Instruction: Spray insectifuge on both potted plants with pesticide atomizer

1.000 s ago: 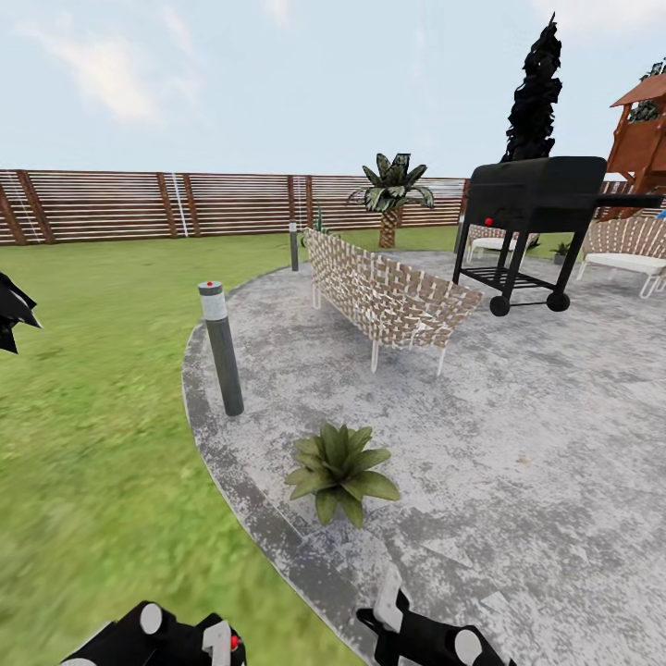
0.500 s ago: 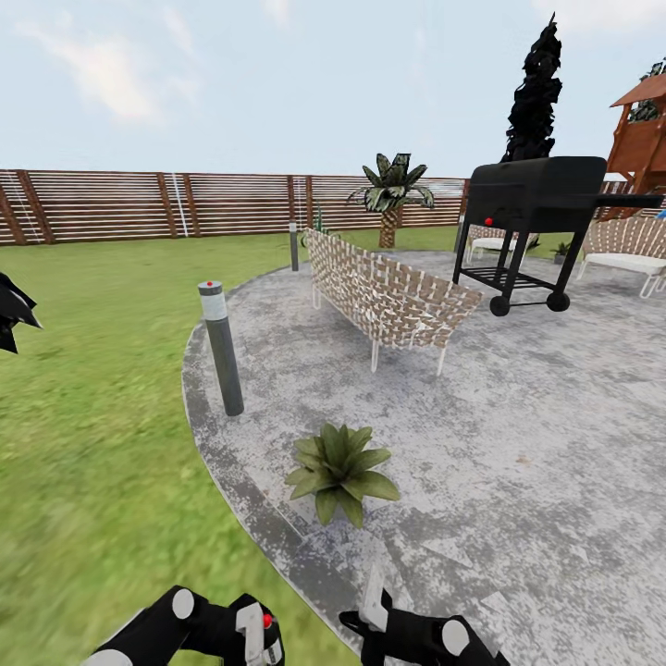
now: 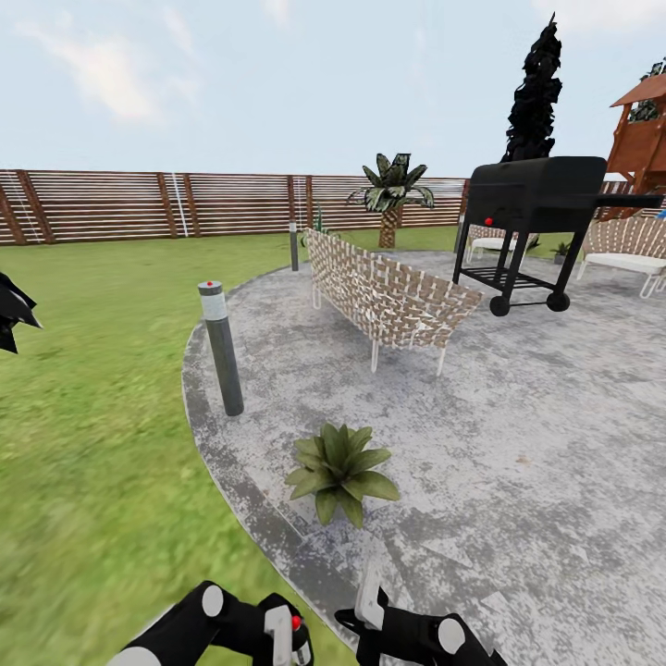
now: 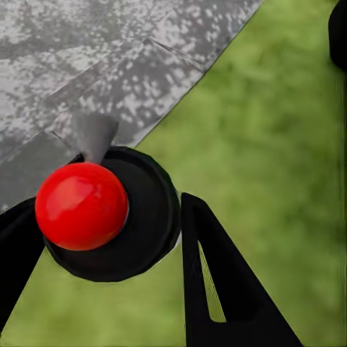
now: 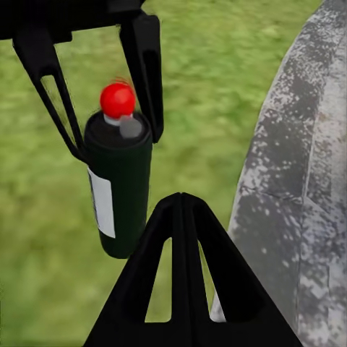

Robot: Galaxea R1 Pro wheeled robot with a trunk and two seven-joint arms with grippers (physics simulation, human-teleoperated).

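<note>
- Left claw (image 3: 282,638) low in the head view, fingers clamped on the pesticide atomizer (image 5: 119,181): a dark can, white label down its side, red button (image 4: 81,206) on top.
- The right wrist view gives the side-on look: the can stands upright, long axis vertical, one left finger (image 5: 143,69) against its shoulder either side.
- Right claw (image 3: 368,601) sits just beside the can, its two fingers pressed together into one wedge, holding nothing.
- The landmark is the potted plant (image 3: 339,470), a green rosette on the grey patio (image 3: 518,444), just inside the paved edge.
- From that plant the atomizer is nearer the robot and a touch toward the lawn (image 3: 92,462) side, hanging above the line where paving meets grass.
- So the target lies ahead of the left claw and slightly across toward the right arm; I'd judge the nozzle needs aiming forward and down at the leaves.
- Beyond the plant: a grey bollard (image 3: 221,349), a wicker chair (image 3: 388,301), a black grill (image 3: 532,227).
- The second pot I can't pick out with any confidence from here.
</note>
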